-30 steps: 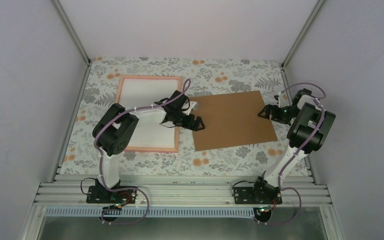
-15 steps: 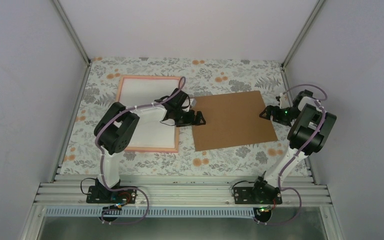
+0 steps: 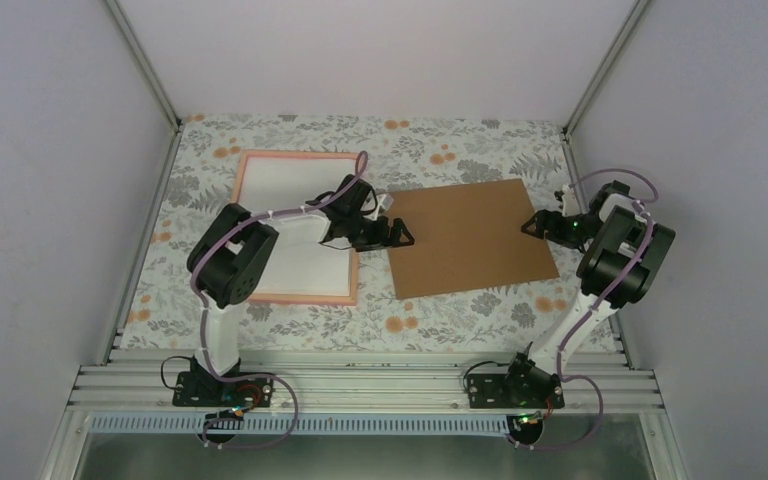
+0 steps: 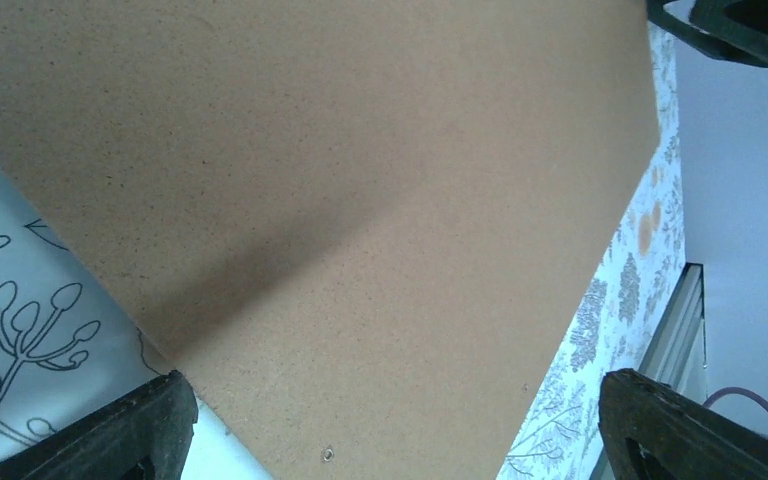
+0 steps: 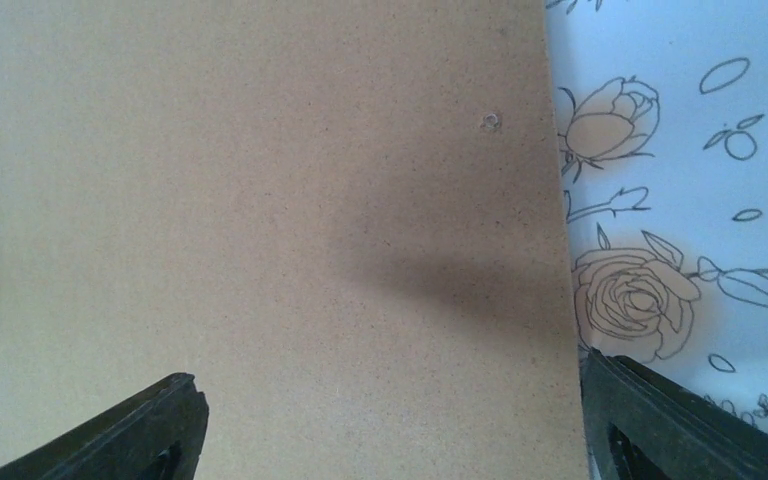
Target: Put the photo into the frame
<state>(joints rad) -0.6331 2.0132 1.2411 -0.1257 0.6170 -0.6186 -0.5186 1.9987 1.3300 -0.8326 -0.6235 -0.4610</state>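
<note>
From above, the frame (image 3: 298,154) lies flat, left of the brown board (image 3: 470,240). A white sheet (image 3: 285,190) fills it; I cannot tell if that is the photo. My left gripper (image 3: 396,234) and right gripper (image 3: 533,224) flank the board. In both wrist views my fingers are spread wide over it.

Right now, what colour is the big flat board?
The board is plain brown, clearest in the right wrist view.
</note>
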